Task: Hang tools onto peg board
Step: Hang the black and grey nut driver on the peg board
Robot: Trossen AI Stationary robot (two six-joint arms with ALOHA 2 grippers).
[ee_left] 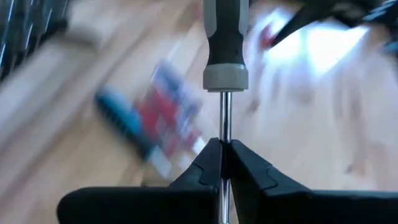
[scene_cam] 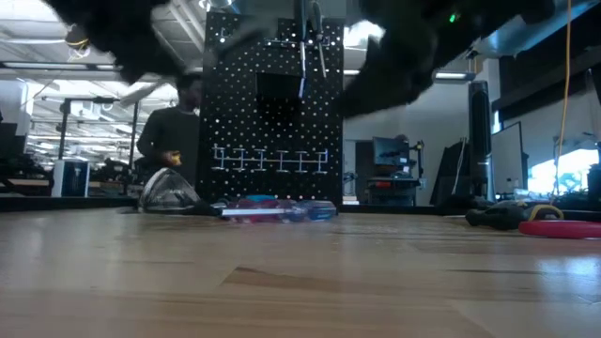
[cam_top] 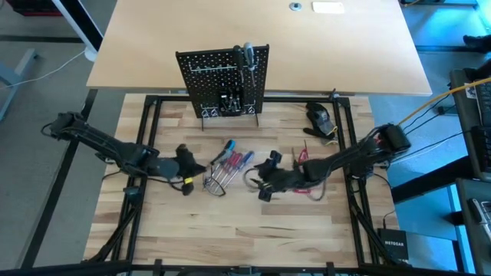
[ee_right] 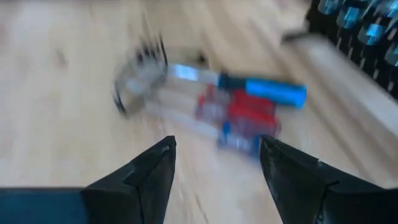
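Left gripper (ee_left: 225,163) clamps a black-handled screwdriver (ee_left: 225,43) by its shaft.
Its long axis runs straight out from the jaws; right gripper (ee_right: 214,163), jaws apart, faces the remaining tools (ee_right: 239,106).

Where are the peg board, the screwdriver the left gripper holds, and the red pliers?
peg board (cam_top: 207,77), high view, bare perforated panel left of the hung tool.
screwdriver (ee_left: 226,37), left wrist view, dark handle above the shaft clamped in the left gripper (ee_left: 225,155).
red pliers (cam_top: 313,190), high view, red handle loop.

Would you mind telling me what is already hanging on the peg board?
One dark-handled tool hangs near the upper right of the peg board. A row of empty wire hooks crosses it. Small items sit at its foot; what they are cannot be made out.
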